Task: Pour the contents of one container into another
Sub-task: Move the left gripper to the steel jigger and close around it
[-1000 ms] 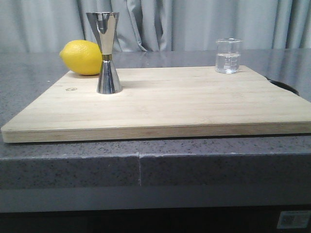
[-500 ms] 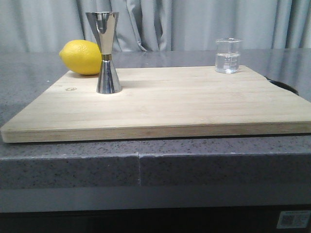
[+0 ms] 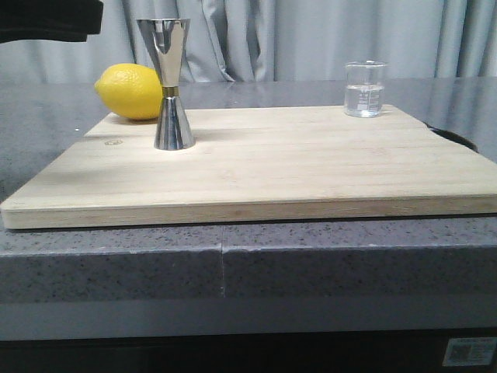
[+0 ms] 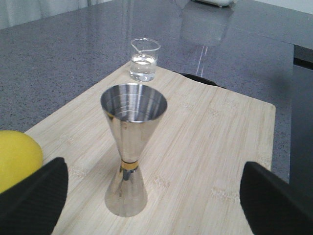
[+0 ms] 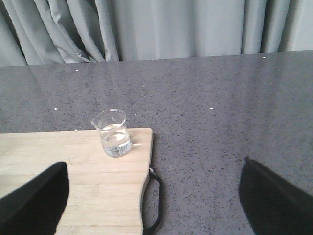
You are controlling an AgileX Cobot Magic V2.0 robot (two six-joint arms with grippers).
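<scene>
Left gripper (image 4: 151, 196) wide, jigger (image 4: 129, 152) ahead of fingers. Right gripper (image 5: 151, 196) wide, beaker (image 5: 113, 133) ahead, maybe far.

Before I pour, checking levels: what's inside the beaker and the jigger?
The beaker holds clear liquid, partly full. The jigger's top cup looks empty; its lower cone faces down, unseen inside.

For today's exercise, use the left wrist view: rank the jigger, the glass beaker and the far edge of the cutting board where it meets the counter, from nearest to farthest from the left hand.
1. Jigger: standing on the board, ahead of the open left hand's fingers.
2. Glass beaker: beyond the jigger, near the board's far corner.
3. Cutting board's far edge: about level with the beaker; too close to call.
</scene>
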